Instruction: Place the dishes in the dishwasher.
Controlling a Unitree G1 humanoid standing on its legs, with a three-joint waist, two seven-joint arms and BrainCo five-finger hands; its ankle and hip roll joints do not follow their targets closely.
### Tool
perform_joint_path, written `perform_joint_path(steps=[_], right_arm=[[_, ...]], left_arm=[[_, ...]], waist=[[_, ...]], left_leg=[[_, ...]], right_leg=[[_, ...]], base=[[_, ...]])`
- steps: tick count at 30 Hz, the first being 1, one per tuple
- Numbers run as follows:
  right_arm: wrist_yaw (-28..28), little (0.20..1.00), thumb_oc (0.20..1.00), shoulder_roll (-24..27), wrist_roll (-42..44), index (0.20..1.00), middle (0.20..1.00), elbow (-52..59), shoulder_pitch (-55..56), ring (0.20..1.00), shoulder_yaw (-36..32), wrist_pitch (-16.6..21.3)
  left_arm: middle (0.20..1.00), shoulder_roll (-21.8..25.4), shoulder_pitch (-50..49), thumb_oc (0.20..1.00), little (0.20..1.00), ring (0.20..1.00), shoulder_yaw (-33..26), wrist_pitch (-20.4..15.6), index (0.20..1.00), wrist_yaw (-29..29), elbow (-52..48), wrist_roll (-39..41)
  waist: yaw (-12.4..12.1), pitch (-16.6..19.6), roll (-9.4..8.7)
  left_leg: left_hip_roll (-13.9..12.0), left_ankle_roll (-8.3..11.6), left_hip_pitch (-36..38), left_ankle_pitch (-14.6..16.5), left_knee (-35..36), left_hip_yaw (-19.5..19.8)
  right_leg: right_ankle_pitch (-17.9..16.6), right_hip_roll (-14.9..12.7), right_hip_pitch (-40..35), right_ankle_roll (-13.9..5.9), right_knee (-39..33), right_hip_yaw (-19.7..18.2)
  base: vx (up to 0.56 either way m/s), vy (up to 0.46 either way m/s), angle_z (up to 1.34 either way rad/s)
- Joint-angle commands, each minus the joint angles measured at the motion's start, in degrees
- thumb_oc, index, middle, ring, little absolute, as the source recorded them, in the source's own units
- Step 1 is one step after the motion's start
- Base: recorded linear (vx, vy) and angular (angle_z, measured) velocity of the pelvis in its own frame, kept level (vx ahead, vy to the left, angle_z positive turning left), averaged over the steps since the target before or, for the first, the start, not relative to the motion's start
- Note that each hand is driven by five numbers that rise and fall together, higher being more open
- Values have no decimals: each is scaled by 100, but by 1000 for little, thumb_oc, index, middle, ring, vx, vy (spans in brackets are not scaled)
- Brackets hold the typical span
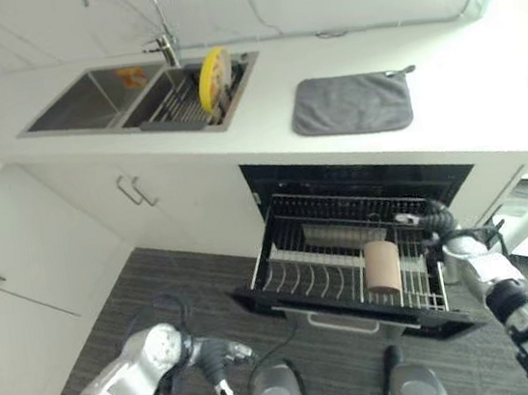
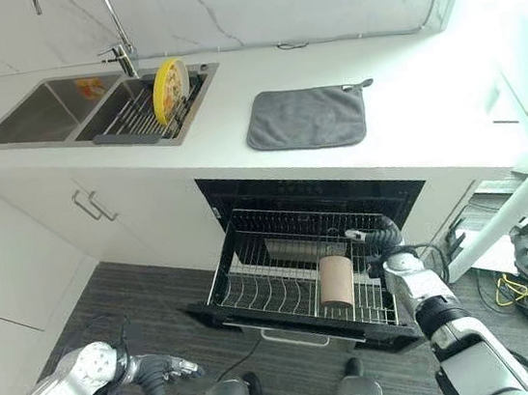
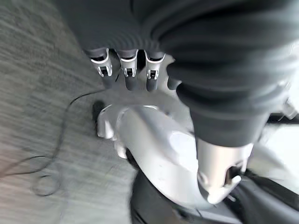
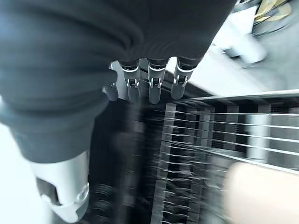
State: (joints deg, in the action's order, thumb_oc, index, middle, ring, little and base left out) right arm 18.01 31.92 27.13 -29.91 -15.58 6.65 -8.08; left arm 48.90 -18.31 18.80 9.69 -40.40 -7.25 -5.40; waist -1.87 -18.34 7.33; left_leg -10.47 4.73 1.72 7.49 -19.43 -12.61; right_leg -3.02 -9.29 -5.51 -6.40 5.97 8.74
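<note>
Though partly blurred, right hand [image 2: 378, 238] relaxed over rack [image 2: 257, 291], cup [image 2: 335, 282] half cut off.

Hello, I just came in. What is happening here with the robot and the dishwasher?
The robot is loading the dishwasher. The dishwasher rack is pulled out, and a tan cup already lies in it. The right hand is at the rack's right edge, beside the cup, with fingers straight and holding nothing. The left hand hangs low over the floor, open and empty. A yellow plate stands upright in the sink rack, not yet loaded. A grey mat lies on the counter.
</note>
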Motion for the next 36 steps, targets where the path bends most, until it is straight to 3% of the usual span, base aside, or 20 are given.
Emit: perform_joint_path(steps=[1,3,4,7,8,10,16,19,22,27,31,32,36], right_arm=[[-241,1000,1000,659,2,1000,1000,121,-146,1000,-671,590],[-351,1000,1000,714,48,1000,1000,678,207,1000,-1094,727],[-455,1000,1000,624,65,1000,1000,1665,758,1000,-1545,708],[-528,1000,1000,399,120,1000,1000,2918,1421,1000,-1896,682],[-580,1000,1000,403,381,1000,1000,3811,1948,1000,-2218,663],[-575,1000,1000,360,539,1000,1000,4363,2277,1000,-2461,752],[-151,1000,1000,248,-63,1000,1000,5079,2135,1000,-2537,850],[107,1000,1000,212,-407,1000,1000,5276,2106,1000,-2511,952],[254,1000,1000,189,-401,1000,1000,5272,2044,1000,-2631,1066],[348,1000,1000,165,-449,1000,1000,5330,1961,1000,-2719,970],[366,1000,1000,165,-659,1000,1000,5390,1961,1000,-2804,842],[378,1000,1000,87,-711,1000,1000,5448,1986,1000,-2813,808],[392,1000,1000,-214,-663,1000,1000,5568,2101,1000,-2807,815]], left_arm=[[1000,-188,53,1000,1000,1000,-8,-445,1000,1238,-249,1161],[1000,-388,-123,1000,1000,1000,-338,-722,1000,1854,-400,1560],[1000,-592,-140,1000,1000,1000,-791,-828,1000,2294,-506,1940],[1000,-823,8,1000,1000,1000,-1380,-952,1000,2739,-578,2259],[1000,-1012,29,1000,1000,1000,-1857,-1026,1000,2958,-682,2502],[1000,-1212,100,1000,1000,1000,-2165,-1114,1000,3154,-819,2606],[1000,-1476,541,1000,1000,1000,-2380,-1722,1000,3875,-1003,2695],[1000,-1597,784,1000,1000,1000,-2468,-2134,1000,4356,-1020,2605],[1000,-1669,960,1000,1000,1000,-2621,-2524,1000,4720,-1001,2405],[1000,-1765,1135,1000,1000,1000,-2941,-2834,1000,5021,-1074,2306],[1000,-1736,1256,1000,1000,1000,-3130,-2944,1000,5037,-1198,2089],[1000,-1713,1360,1000,1000,1000,-3200,-2930,1000,4997,-1245,2229],[1000,-1722,1488,1000,1000,1000,-3228,-2807,1000,4748,-1226,2464]], waist=[[8,123,220],[28,173,228],[88,226,149],[216,315,-7],[293,403,-152],[325,494,-282],[352,705,-530],[383,872,-650],[387,1010,-709],[369,1190,-744],[381,1312,-781],[396,1333,-814],[446,1316,-840]], left_leg=[[-74,343,-402,-695,83,295],[-25,318,-357,-701,155,286],[12,296,-342,-722,211,266],[-10,282,-286,-753,330,195],[-24,266,-211,-754,467,100],[-27,228,-133,-726,586,-8],[33,143,136,-708,1047,-155],[206,95,396,-812,1581,-88],[307,60,578,-847,1957,-5],[455,0,760,-890,2439,45],[620,-87,701,-764,2443,43],[773,-164,674,-691,2443,48],[977,-249,604,-644,2443,46]], right_leg=[[679,210,-33,79,496,-10],[675,160,-59,77,452,62],[626,116,-68,55,382,173],[585,115,-92,53,279,257],[577,132,-120,59,173,293],[586,141,-174,74,56,362],[577,192,-277,124,-198,492],[477,249,-263,125,-357,470],[379,293,-313,115,-565,476],[193,272,-402,35,-883,562],[-96,80,-350,-157,-956,671],[-421,-141,-224,-312,-868,721],[-972,-505,176,-506,-530,660]], base=[[116,168,-3],[56,90,8],[0,0,0],[-42,-65,16],[-130,-114,13],[-151,-101,3],[-216,-31,-10],[-228,34,8],[-202,57,9],[-166,133,-2],[-142,275,7],[-115,324,11],[-90,297,5]])
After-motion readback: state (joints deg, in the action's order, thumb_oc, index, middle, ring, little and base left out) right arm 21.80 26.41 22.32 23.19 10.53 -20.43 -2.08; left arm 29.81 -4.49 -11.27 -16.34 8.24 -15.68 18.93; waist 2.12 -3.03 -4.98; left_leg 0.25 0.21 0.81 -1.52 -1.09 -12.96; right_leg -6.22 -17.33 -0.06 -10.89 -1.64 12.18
